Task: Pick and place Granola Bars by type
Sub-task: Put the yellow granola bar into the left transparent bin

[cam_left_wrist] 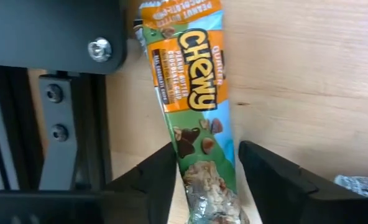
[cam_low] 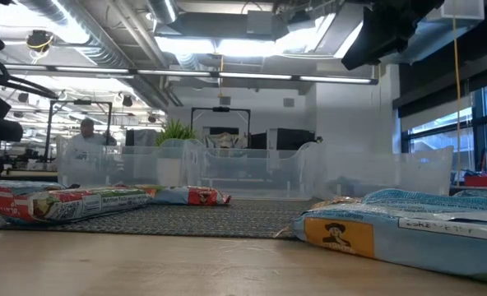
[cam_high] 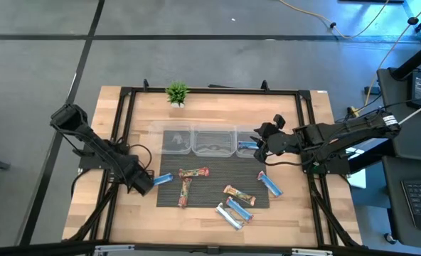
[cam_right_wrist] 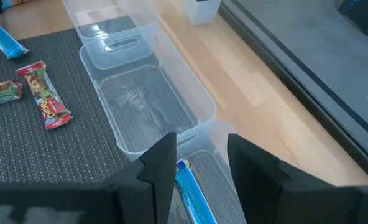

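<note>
My left gripper [cam_high: 145, 182] is low at the dark mat's left edge, closing on a blue, green and orange Chewy granola bar [cam_left_wrist: 193, 93] [cam_high: 164, 178]. My right gripper [cam_high: 262, 140] [cam_right_wrist: 199, 155] hovers open above the right-hand clear bin [cam_high: 247, 144], where a blue bar [cam_right_wrist: 190, 190] lies flat on the bin floor. Other bars lie flat on the mat: red multicoloured ones [cam_high: 194, 173] [cam_high: 185, 192] [cam_high: 239, 193], blue ones [cam_high: 271, 185] [cam_high: 239, 208] and a silvery one [cam_high: 230, 217]. The low view shows a blue bar [cam_low: 408, 226] close up. My left gripper has the Chewy bar between its two fingers at the bar's near end [cam_left_wrist: 206, 180]. The fingers are on either side of the bar, which reaches away from them toward the table's right. It is not yet lifted off the table.
Three clear bins stand in a row behind the mat: left [cam_high: 176, 140], middle [cam_high: 214, 141], right. A small potted plant [cam_high: 177, 92] stands at the far edge. A black frame rail [cam_high: 118, 128] runs around the table. Bare wood [cam_high: 196, 107] lies behind the bins.
</note>
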`<state>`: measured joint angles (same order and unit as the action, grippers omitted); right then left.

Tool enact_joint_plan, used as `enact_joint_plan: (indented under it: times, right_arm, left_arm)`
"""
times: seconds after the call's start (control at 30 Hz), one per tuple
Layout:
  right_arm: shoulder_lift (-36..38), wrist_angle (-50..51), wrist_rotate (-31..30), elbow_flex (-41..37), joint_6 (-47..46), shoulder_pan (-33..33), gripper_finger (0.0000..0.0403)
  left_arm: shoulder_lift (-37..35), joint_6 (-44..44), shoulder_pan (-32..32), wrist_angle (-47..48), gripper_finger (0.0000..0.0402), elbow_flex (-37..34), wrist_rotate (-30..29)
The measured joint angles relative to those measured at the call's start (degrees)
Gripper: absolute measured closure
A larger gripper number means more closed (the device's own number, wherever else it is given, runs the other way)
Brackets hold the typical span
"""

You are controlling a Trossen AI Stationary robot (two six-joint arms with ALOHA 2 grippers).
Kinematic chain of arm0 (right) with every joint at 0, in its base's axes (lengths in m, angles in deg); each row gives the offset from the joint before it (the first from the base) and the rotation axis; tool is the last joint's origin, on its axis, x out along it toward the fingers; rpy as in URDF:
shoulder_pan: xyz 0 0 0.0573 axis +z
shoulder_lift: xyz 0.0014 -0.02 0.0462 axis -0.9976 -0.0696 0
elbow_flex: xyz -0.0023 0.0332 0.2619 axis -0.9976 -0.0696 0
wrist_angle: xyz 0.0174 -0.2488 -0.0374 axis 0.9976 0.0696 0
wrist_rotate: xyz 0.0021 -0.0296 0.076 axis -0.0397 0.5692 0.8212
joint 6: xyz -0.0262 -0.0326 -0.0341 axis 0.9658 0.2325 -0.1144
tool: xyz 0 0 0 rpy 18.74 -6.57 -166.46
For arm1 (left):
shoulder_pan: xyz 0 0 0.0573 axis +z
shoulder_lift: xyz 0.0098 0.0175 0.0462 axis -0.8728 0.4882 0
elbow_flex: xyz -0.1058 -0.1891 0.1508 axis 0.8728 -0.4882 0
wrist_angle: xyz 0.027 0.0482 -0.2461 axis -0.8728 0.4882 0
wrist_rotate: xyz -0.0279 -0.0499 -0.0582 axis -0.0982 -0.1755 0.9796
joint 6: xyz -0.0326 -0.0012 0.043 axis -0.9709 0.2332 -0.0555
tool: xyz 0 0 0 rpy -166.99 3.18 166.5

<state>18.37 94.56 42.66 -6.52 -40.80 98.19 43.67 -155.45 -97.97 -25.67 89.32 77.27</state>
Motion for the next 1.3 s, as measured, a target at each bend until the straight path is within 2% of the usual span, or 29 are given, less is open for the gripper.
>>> enact_joint_plan:
  times: [0.3,0.5,0.67,0.8,0.9,0.97,1.13,1.3]
  right_arm:
    - [0.0,0.13,0.88,0.0,0.15,0.0,0.0256]
    - [0.0,0.13,1.49,0.0,0.17,0.0,0.0256]
    - [0.0,0.06,1.49,0.0,0.24,0.0,0.0256]
    - [0.02,-0.45,1.44,0.0,0.33,0.0,0.0256]
    - [0.02,-0.83,1.42,-0.01,0.33,0.0,0.0256]
    - [0.02,-1.41,1.4,0.0,0.35,0.0,0.0256]
    - [0.04,-3.35,1.71,-0.02,0.34,0.0,0.0256]
    - [0.04,-3.8,5.47,-0.02,-1.06,0.0,0.0256]
  left_arm:
    - [0.04,3.97,0.02,-0.07,0.0308,0.58,-1.22]
    - [0.16,7.53,0.04,14.01,0.0334,7.74,-2.38]
    - [0.09,8.44,0.07,29.99,0.034,17.85,-10.07]
    - [0.03,13.66,0.82,38.35,0.0339,26.26,-23.12]
    - [-0.69,23.36,3.3,37.49,0.0339,30.4,-34.22]
    - [-0.98,29.89,6.25,37.41,0.034,32.79,-37.16]
    - [-1.22,51.02,16.48,35.35,0.0342,35.79,-34.82]
    - [-1.13,78.74,25.9,25.9,0.0343,35.78,-31.52]
